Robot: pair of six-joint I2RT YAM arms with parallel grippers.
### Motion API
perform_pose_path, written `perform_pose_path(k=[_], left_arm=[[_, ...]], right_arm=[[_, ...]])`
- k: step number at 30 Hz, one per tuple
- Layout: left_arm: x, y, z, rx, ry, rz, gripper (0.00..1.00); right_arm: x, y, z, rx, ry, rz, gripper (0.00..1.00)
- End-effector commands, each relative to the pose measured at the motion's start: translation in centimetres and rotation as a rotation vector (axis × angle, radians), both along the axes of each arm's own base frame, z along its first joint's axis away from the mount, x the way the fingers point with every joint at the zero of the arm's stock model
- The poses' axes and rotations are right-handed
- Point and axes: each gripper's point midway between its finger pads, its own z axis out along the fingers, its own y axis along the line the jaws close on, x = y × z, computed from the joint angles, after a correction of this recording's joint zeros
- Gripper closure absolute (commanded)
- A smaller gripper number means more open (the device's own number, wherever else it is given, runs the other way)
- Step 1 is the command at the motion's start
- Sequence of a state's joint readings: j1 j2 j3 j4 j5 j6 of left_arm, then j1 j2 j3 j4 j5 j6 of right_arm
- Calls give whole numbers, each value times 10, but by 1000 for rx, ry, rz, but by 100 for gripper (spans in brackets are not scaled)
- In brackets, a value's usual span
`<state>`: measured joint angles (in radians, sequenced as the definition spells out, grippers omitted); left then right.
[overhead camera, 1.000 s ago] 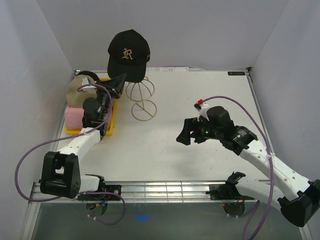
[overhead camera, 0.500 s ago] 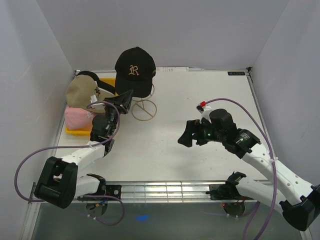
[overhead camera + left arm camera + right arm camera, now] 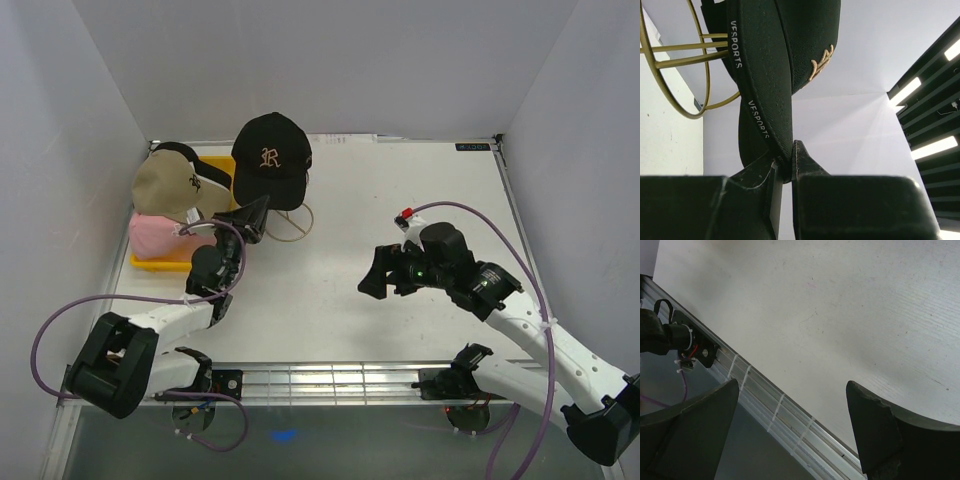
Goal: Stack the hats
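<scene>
The white counter (image 3: pixel 400 190) fills mid-frame. At upper centre, the black hat (image 3: pixel 272 160) sits over the gold wire stand (image 3: pixel 293 225), its brim pinched in the left claw (image 3: pixel 256 214). At upper left, a tan hat (image 3: pixel 170 185) lies on a pink hat (image 3: pixel 152 235) in the yellow tray (image 3: pixel 160 264). Right of centre, the right claw (image 3: pixel 372 275) is spread wide and holds nothing.

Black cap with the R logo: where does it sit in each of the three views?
Top external: upper centre-left, the black cap over the gold wire stand, its brim in the left gripper.
Left wrist: top centre, black cap, brim running down into the closed left gripper.
Right wrist: not in it.
Shared landmark: the gold wire stand, beside the cap in both.
</scene>
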<state>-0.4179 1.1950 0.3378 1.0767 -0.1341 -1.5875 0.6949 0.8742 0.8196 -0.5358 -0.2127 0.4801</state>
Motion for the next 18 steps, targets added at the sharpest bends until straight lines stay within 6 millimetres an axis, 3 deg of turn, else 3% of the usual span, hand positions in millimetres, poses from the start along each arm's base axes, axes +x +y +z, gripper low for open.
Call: perform_pose_path(k=[1, 18], left_arm=[[-7, 1, 15, -48, -59, 10, 100], [-18, 3, -24, -49, 23, 41, 100]], right_arm=[[-3, -1, 4, 16, -13, 6, 7], [-7, -6, -5, 2, -1, 3, 7]])
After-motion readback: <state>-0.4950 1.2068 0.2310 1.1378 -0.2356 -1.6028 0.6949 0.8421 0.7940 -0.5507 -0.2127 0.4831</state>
